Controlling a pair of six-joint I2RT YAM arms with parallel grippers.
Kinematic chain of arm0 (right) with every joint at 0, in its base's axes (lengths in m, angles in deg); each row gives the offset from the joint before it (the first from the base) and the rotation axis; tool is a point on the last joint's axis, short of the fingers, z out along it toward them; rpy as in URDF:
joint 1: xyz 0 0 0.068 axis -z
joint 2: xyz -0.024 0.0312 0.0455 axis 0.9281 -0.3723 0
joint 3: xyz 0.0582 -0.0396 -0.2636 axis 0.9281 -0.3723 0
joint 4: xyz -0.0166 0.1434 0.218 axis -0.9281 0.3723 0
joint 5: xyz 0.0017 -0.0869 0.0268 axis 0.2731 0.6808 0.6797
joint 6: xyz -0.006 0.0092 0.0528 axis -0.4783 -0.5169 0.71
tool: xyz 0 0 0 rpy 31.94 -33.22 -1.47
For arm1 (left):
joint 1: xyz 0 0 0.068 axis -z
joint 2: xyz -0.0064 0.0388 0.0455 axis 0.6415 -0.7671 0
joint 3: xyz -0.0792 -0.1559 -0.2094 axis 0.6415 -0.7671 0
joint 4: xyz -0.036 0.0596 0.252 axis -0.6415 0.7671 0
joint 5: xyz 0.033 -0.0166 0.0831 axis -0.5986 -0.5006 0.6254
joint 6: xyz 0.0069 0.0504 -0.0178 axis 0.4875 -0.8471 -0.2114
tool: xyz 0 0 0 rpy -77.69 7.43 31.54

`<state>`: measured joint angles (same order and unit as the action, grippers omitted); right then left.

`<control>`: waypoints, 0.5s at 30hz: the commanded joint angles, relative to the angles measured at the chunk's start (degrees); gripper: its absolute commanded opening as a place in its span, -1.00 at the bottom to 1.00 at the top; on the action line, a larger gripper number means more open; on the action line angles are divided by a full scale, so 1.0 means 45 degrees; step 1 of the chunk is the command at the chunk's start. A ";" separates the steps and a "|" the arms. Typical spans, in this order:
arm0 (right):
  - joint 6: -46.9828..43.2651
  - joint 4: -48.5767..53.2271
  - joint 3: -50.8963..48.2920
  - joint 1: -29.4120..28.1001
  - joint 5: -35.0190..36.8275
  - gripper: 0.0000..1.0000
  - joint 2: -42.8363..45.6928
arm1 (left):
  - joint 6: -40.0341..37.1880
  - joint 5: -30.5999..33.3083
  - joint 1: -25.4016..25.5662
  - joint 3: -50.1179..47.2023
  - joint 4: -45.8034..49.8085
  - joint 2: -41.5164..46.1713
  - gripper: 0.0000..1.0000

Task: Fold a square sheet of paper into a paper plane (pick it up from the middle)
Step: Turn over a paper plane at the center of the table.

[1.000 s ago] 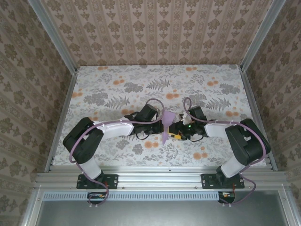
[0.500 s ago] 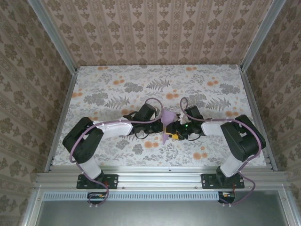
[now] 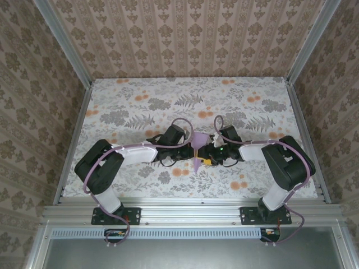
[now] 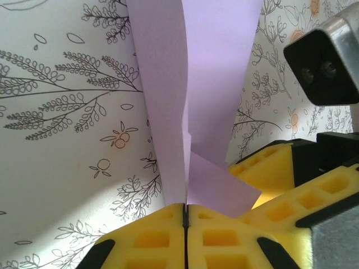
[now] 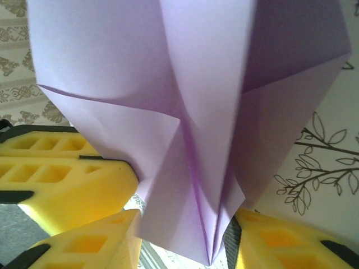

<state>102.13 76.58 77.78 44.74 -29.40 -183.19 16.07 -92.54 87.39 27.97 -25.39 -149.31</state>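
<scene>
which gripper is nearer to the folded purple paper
Left. The left gripper is shut on the purple paper, pinching its edge, so it touches it. The right gripper comes from the paper's right side, fingers apart around the fold; contact there is unclear.

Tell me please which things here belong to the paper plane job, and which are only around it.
Belong to the job: the partly folded purple paper; the left fingers, shut on its fold; the right fingers, on either side of it.
Only around: the flowered table, the patterned walls, the metal frame.
</scene>
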 commanded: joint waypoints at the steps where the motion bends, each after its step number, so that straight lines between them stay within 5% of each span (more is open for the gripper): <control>1: -0.0109 -0.0060 0.0343 -0.0150 -0.0057 -0.17 -0.0344 | 0.0308 -0.0253 -0.0104 -0.0212 -0.0395 0.0033 -0.85; 15: -0.1275 0.1742 0.1207 -0.0465 0.0962 -0.55 -0.0676 | 0.0494 -0.0208 -0.0142 -0.0521 -0.0640 0.0091 -0.84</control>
<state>98.80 80.44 81.65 43.06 -27.37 -185.33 17.25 -93.18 87.06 26.46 -27.35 -149.31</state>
